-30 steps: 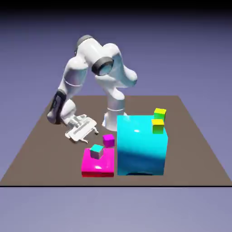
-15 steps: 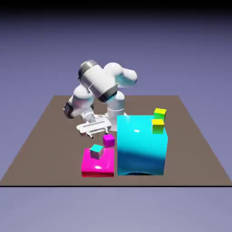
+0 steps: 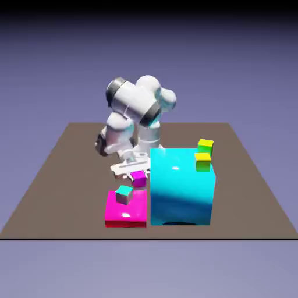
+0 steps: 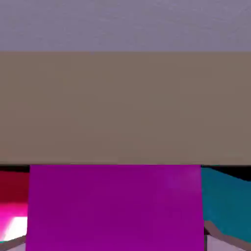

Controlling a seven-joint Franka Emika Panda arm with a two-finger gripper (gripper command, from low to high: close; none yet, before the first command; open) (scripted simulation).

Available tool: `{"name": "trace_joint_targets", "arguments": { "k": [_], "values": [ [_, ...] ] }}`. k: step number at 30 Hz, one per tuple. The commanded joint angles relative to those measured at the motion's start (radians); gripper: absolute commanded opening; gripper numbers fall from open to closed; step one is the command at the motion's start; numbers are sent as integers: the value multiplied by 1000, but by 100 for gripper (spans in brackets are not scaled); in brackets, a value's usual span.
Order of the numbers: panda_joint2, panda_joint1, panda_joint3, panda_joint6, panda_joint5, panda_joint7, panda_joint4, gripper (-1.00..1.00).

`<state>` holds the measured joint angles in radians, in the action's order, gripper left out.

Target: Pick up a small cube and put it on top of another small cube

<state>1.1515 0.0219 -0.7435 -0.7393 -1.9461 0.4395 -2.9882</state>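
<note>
A small magenta cube [image 3: 138, 178] sits on the brown table [image 3: 52, 186] just beside a big cyan block [image 3: 183, 186], clamped between the closed fingers of the white gripper [image 3: 136, 173], with a teal-topped cube [image 3: 123, 194] nearby on a magenta slab [image 3: 125, 214].

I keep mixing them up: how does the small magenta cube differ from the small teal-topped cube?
The magenta cube is magenta all over; the teal-topped cube has greyish sides. The magenta cube sits on the table with the gripper shut on it; the teal-topped cube rests untouched on the magenta slab. Both look the same size.
</note>
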Motion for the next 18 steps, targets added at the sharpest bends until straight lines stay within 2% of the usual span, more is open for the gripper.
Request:
{"name": "trace_joint_targets", "arguments": {
  "k": [1,3,18],
  "values": [
    [25,0,-34,29,45,-19,-4,-100],
    [12,22,-80,41,123,-18,32,-100],
    [-532,188,24,-411,608,455,509,-100]
  ]
}}
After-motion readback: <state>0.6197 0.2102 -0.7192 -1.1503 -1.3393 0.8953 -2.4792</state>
